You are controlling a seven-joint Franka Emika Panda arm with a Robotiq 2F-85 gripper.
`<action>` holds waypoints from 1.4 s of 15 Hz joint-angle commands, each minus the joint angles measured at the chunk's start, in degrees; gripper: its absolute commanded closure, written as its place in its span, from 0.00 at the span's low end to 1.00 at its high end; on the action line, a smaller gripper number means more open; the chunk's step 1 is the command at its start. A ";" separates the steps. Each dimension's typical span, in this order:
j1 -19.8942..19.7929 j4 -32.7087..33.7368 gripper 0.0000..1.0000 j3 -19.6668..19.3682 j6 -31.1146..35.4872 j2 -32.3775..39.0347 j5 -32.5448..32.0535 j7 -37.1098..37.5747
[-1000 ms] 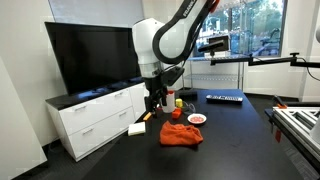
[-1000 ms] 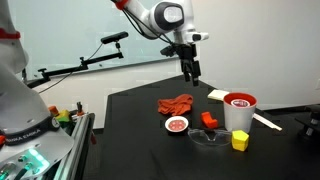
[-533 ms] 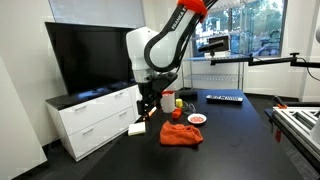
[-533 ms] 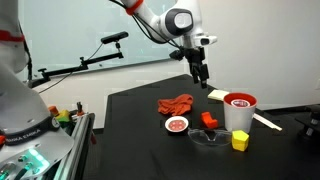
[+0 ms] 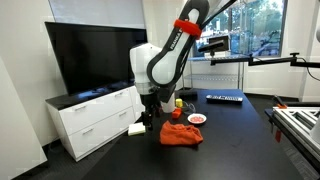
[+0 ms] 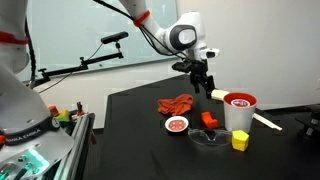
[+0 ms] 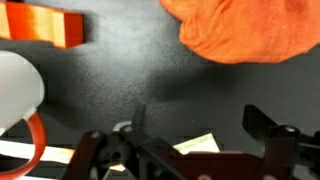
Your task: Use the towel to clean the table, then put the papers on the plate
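The orange towel [image 5: 181, 134] lies crumpled on the black table, and it also shows in the other exterior view [image 6: 176, 103] and at the top of the wrist view [image 7: 245, 30]. The small red-and-white plate [image 5: 197, 119] [image 6: 177, 124] sits beside it. The pale papers [image 5: 137, 128] [image 6: 217, 94] lie near the table's edge. My gripper [image 5: 148, 117] [image 6: 205, 88] hangs low just over the papers, apart from the towel. In the wrist view the jaws [image 7: 200, 135] are open and empty, with a corner of the papers [image 7: 195, 145] between them.
A white cup with a red rim [image 6: 239, 108] [image 7: 15, 90], a red block [image 6: 208, 120], a yellow block [image 6: 240, 141], a pair of clear safety glasses and a wooden stick [image 6: 265, 120] stand near the papers. A white cabinet [image 5: 95, 115] with a monitor is beside the table.
My arm has shifted a little and come down over the papers. The jaws stay open. Towel, plate and papers have not moved.
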 commanded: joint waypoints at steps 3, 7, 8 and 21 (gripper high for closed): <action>-5.13 6.09 0.00 3.72 3.21 3.08 3.95 -12.15; -6.39 9.32 0.00 4.71 2.86 5.13 4.67 -15.30; -4.83 6.76 0.00 3.08 3.53 4.17 3.67 -12.27; -6.89 11.31 0.00 5.23 2.20 7.03 2.87 -21.23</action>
